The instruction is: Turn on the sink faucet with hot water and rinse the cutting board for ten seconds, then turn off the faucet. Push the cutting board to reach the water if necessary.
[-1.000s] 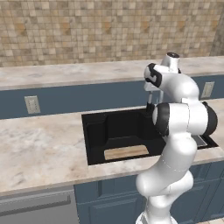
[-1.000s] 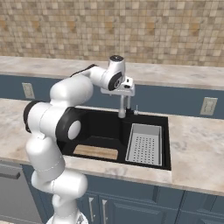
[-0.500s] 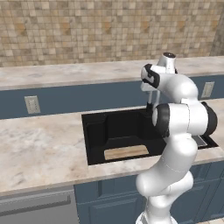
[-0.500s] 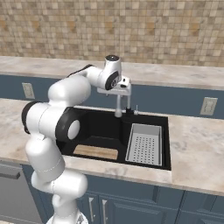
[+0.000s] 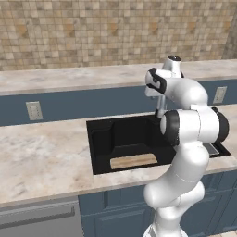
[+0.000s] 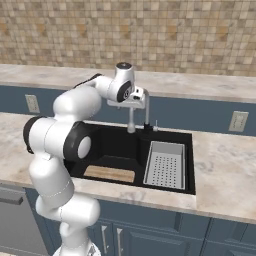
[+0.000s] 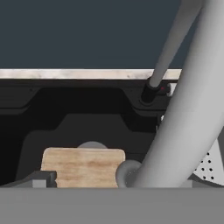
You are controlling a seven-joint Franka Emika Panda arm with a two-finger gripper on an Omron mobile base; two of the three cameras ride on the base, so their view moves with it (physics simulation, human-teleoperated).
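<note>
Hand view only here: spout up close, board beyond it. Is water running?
Observer: No. Neither base view shows a stream under the sink faucet.
Operator: Is the board under the outlet?
Observer: It doesn't look so. The cutting board lies flat against the front wall of the sink, in its left half. The outlet hangs nearer the back.
Operator: What is on the board's right?
Observer: A grey perforated tray takes up the right part of the basin from front to back, with a gap between it and the board.
</note>
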